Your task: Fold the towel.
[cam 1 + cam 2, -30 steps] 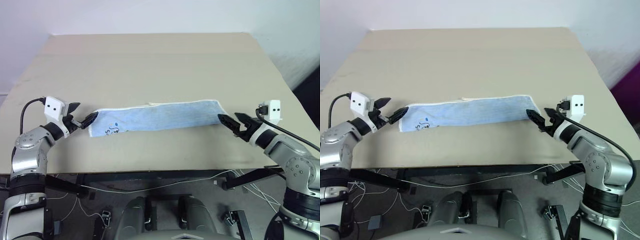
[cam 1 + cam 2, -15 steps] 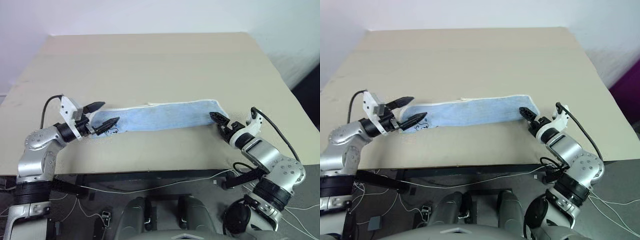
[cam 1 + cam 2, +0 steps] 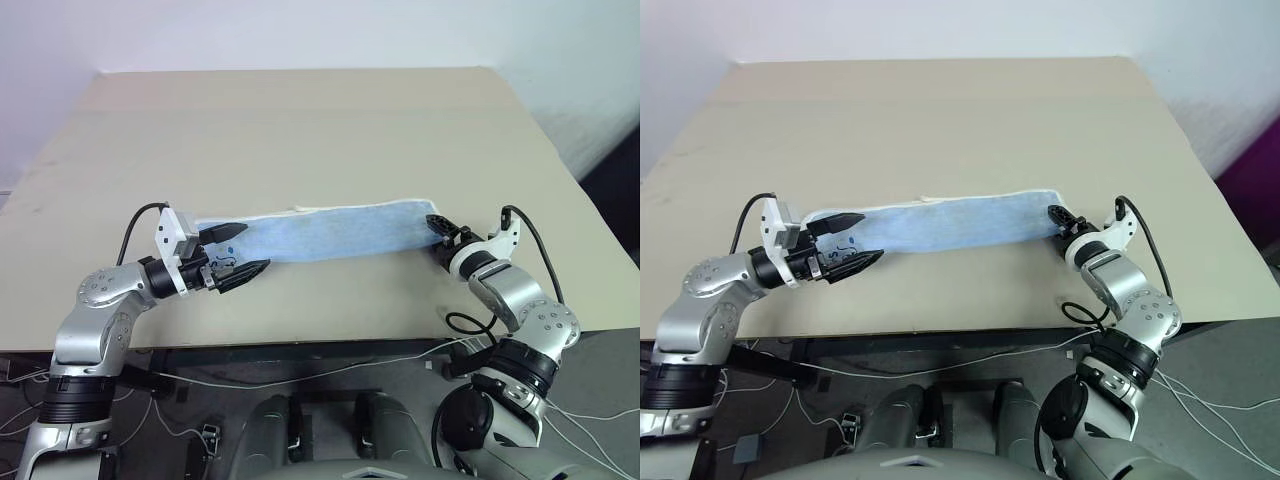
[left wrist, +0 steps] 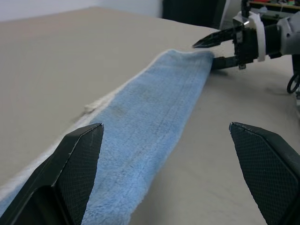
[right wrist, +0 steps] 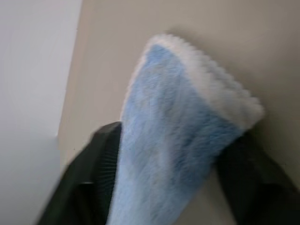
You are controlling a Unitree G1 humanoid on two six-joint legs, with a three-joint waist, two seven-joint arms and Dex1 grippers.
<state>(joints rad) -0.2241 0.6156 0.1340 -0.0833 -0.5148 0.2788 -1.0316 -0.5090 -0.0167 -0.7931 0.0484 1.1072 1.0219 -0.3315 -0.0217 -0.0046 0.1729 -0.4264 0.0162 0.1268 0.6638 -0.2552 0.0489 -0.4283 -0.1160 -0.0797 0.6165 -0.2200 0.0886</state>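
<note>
The towel (image 3: 330,232), light blue with white edging, lies on the table as a long narrow strip running left to right. Its small dark printed mark (image 3: 228,262) sits at the left end and a white loop tag (image 3: 298,209) on the far edge. My left gripper (image 3: 250,248) stands wide open, level, with its fingers straddling the towel's left end; the left wrist view looks along the strip (image 4: 140,122). My right gripper (image 3: 436,229) has the towel's right end (image 5: 178,117) between its two fingers, which are closing on it.
The beige table (image 3: 300,120) stretches far behind the towel. Its front edge (image 3: 300,345) runs close on the near side of both wrists. Cables (image 3: 330,368) hang below that edge.
My left gripper swung right and now straddles the towel's left end, still open. My right gripper rolled, moved forward onto the right end and is closing on it.
</note>
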